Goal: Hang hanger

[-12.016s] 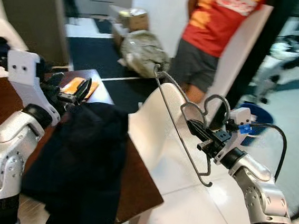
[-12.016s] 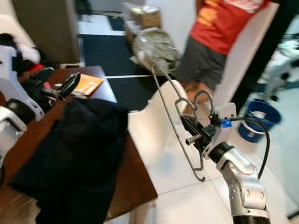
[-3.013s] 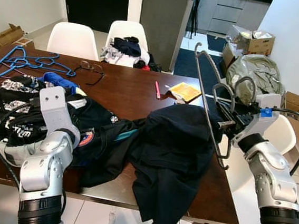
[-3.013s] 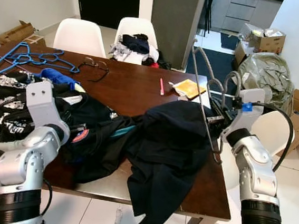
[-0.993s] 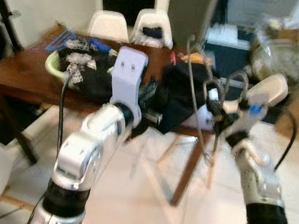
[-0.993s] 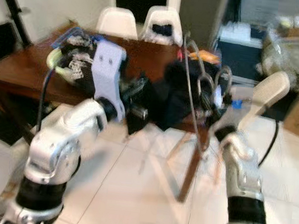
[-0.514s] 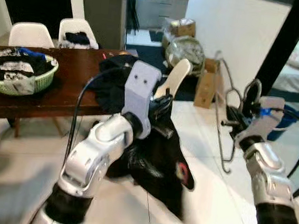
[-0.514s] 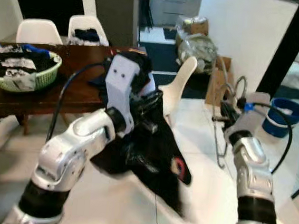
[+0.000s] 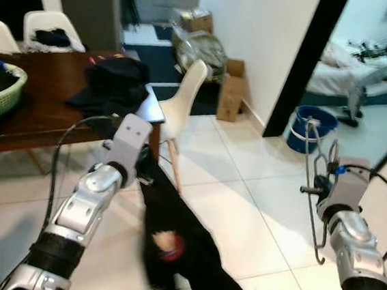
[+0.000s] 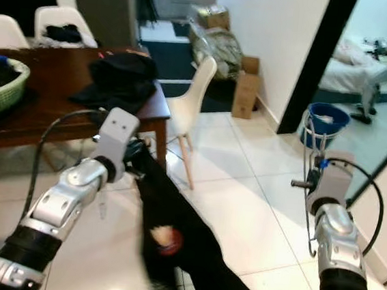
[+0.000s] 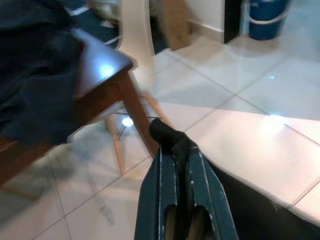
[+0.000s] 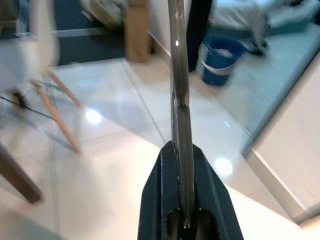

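Grey wire hanger (image 9: 310, 190) clamped in right end effector (image 12: 181, 155) — left end effector (image 11: 176, 150) pinching dark garment (image 9: 177, 246) (wrist views confirm both grips).

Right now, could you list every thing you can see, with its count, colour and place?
hanger: 1, grey wire, in the right end effector
garment: 1, black, hanging from the left end effector to the floor
table: 1, dark brown, left
clothes pile: 1, black, on the table corner
basket: 1, green, table's left end
chairs: 3, white, around the table
box: 1, brown, by the wall
bucket: 1, blue, at the doorway
left end effector: shut on garment
right end effector: shut on hanger
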Robot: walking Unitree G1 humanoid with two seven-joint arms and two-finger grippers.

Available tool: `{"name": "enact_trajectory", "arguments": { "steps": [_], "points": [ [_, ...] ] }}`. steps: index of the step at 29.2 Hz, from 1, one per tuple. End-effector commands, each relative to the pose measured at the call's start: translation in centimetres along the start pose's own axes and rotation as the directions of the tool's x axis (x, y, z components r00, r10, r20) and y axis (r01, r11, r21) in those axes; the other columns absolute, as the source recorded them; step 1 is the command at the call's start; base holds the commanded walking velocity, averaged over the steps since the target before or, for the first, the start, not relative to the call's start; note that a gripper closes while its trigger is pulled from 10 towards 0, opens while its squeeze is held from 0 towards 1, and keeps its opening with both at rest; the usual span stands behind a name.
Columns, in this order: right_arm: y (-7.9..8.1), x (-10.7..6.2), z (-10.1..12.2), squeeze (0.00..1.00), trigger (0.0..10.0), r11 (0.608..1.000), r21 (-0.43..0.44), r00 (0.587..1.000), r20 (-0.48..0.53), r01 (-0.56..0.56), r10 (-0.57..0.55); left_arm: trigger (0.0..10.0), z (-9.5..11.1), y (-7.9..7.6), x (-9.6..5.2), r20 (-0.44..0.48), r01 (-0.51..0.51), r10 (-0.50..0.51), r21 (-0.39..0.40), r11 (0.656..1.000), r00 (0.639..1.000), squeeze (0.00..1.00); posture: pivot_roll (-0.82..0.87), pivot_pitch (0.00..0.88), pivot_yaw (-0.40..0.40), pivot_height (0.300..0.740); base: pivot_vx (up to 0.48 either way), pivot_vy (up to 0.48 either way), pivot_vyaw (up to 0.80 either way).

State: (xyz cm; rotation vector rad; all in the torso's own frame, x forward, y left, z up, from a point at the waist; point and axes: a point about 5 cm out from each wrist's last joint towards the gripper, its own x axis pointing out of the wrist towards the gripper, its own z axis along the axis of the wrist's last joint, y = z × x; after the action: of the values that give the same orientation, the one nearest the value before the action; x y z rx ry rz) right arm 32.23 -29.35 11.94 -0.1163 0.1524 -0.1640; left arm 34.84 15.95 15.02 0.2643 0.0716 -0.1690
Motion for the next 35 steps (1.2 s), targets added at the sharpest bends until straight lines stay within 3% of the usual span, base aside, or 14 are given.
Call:
{"name": "enact_trajectory", "arguments": {
  "steps": [1, 4, 11, 15, 19, 21, 22, 25, 35],
  "points": [
    [-0.9, -1.8, -4.3, 0.00, 10.0, 1.000, 0.002, 0.993, -0.116, 0.019, -0.018, 10.0, -5.4, 1.5, -1.3, -0.163, -0.089, 0.085, -0.022, 0.996, 0.983, 0.00, 0.00, 0.031, -0.023, 0.740, 0.000, 0.000, -0.79],
    [-1.4, -4.4, -8.9, 0.00, 10.0, 0.999, 0.032, 0.970, -0.243, 0.036, -0.028, 10.0, -10.4, 1.9, -3.5, -0.305, -0.144, 0.126, -0.038, 0.989, 0.944, 0.00, 0.00, 0.041, -0.020, 0.740, 0.000, 0.000, -0.79],
    [-1.2, -7.9, -13.2, 0.00, 10.0, 0.992, 0.123, 0.942, -0.335, 0.034, 0.010, 10.0, -15.0, 0.5, -6.7, -0.414, -0.124, 0.079, -0.084, 0.989, 0.907, 0.00, -0.01, 0.059, -0.015, 0.740, 0.000, 0.000, -0.79],
    [-1.4, -9.2, -14.2, 0.00, 10.0, 0.986, 0.156, 0.938, -0.346, 0.056, 0.001, 10.0, -15.8, -0.2, -7.8, -0.404, -0.117, 0.050, -0.145, 0.982, 0.913, 0.00, -0.01, 0.063, -0.011, 0.740, 0.000, 0.000, -0.79],
    [-1.5, -9.3, -14.3, 0.00, 10.0, 0.985, 0.165, 0.941, -0.337, 0.056, 0.004, 10.0, -16.1, -0.3, -7.9, -0.407, -0.130, 0.037, -0.205, 0.970, 0.913, 0.00, -0.01, 0.062, -0.001, 0.740, 0.000, 0.000, -0.79],
    [-1.4, -9.3, -14.3, 0.00, 10.0, 0.971, 0.231, 0.948, -0.318, 0.057, 0.020, 10.0, -16.8, -1.5, -8.5, -0.409, -0.080, -0.071, -0.341, 0.937, 0.910, 0.00, -0.01, 0.067, 0.002, 0.740, 0.000, 0.000, -0.79],
    [-1.4, -9.3, -14.3, 0.00, 10.0, 0.967, 0.251, 0.949, -0.313, 0.049, 0.033, 10.0, -16.9, -2.1, -8.7, -0.393, -0.033, -0.117, -0.355, 0.934, 0.912, 0.00, -0.01, 0.069, 0.000, 0.740, 0.000, 0.000, -0.79],
    [-1.3, -9.2, -14.4, 0.00, 10.0, 0.967, 0.254, 0.947, -0.318, 0.029, 0.055, 10.0, -16.9, -2.5, -8.5, -0.391, 0.000, -0.140, -0.336, 0.942, 0.910, 0.00, -0.01, 0.070, -0.003, 0.740, 0.000, 0.000, -0.79],
    [-1.1, -9.1, -14.4, 0.00, 10.0, 0.966, 0.258, 0.947, -0.315, 0.027, 0.058, 10.0, -16.8, -1.5, -8.2, -0.354, -0.042, -0.098, -0.368, 0.929, 0.930, 0.00, 0.00, 0.073, -0.004, 0.740, 0.000, 0.000, -0.79]
  ]
}}
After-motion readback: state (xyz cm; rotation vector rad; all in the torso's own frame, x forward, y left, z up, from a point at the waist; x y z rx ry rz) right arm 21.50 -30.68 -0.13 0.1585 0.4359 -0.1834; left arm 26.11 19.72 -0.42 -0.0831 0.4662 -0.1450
